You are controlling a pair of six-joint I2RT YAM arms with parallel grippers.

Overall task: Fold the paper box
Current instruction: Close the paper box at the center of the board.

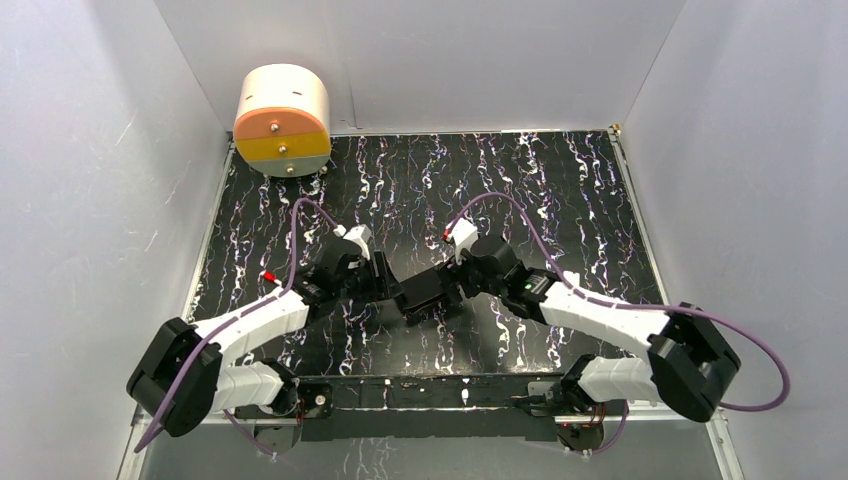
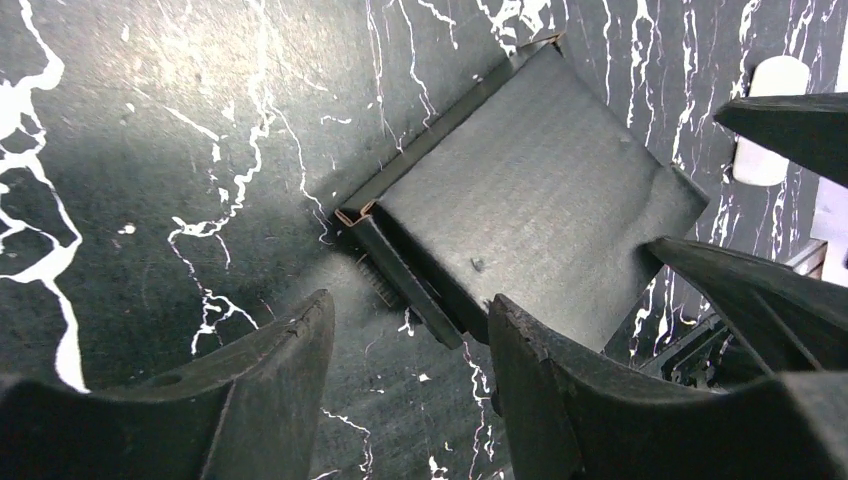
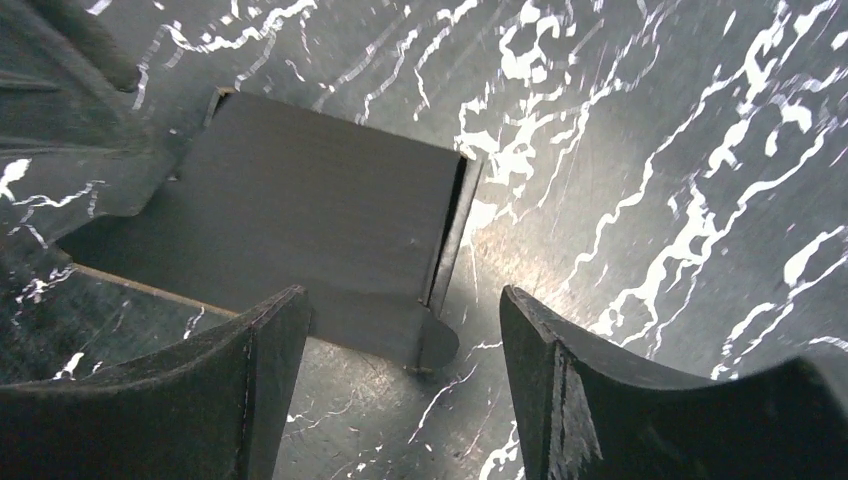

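Note:
The paper box [image 1: 424, 291] is a small matte black card box lying on the marbled table between the two arms. In the left wrist view the paper box [image 2: 530, 200] lies flat with a narrow side flap at its near left edge. My left gripper [image 2: 410, 325] is open, its jaws just short of that flap. In the right wrist view the paper box [image 3: 290, 210] shows a rounded tab at its near right corner. My right gripper [image 3: 405, 330] is open, with that tab between its jaws. In the top view the left gripper [image 1: 385, 287] and right gripper [image 1: 455, 290] flank the box.
A cream cylinder with an orange and yellow face [image 1: 283, 122] stands at the back left of the marbled table [image 1: 560, 190]. White walls [image 1: 90, 200] close in the left, right and back sides.

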